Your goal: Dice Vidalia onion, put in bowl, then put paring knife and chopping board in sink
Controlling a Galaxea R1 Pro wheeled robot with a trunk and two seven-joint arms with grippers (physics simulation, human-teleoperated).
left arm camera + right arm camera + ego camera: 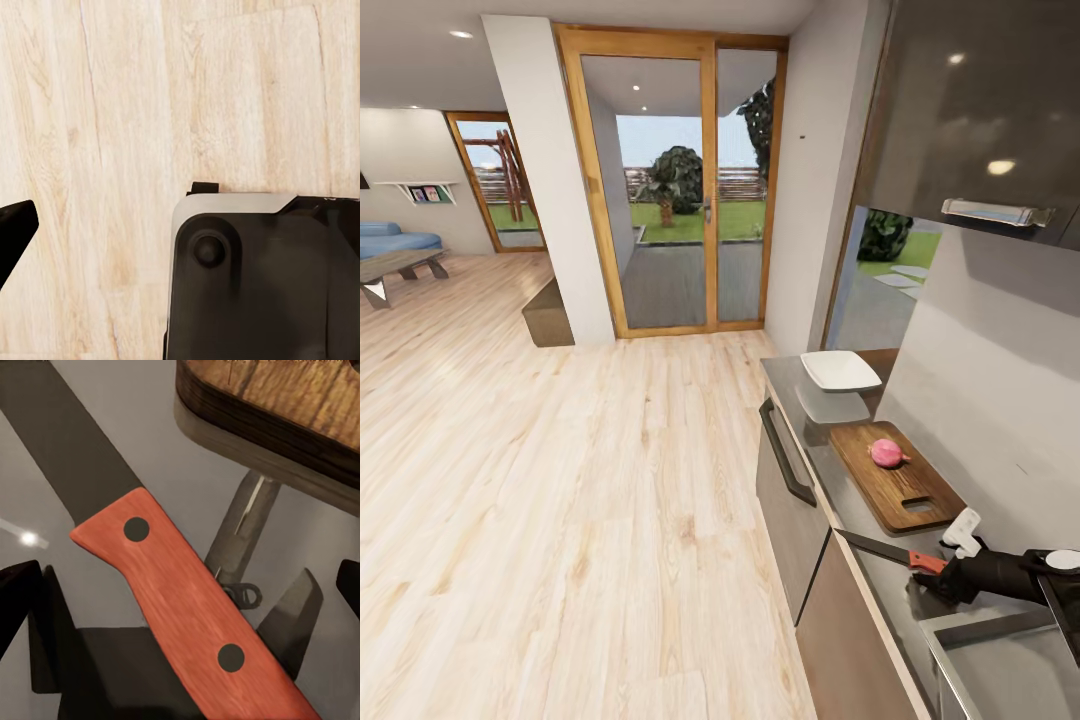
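The pinkish Vidalia onion point(887, 453) rests whole on the brown chopping board point(880, 485), which lies on the dark countertop point(830, 480). Beyond the board sits the white square bowl point(840, 370). The paring knife point(895, 553) lies flat on the countertop between the board and the sink point(985, 632). In the right wrist view its red handle point(187, 600) runs between my fingers, the dark blade pointing away and the board's edge point(285, 405) just beyond. My right gripper point(184, 585) is open, its fingertips either side of the handle point(935, 573). One dark finger point(13, 229) of my left gripper hangs over the floor.
Dark cabinet fronts with a black bar handle point(785, 455) run below the countertop. A grey wall cupboard point(980, 120) hangs above it. Pale wooden floor point(560, 480) stretches left toward glass doors point(670, 190). My own base point(262, 277) is in the left wrist view.
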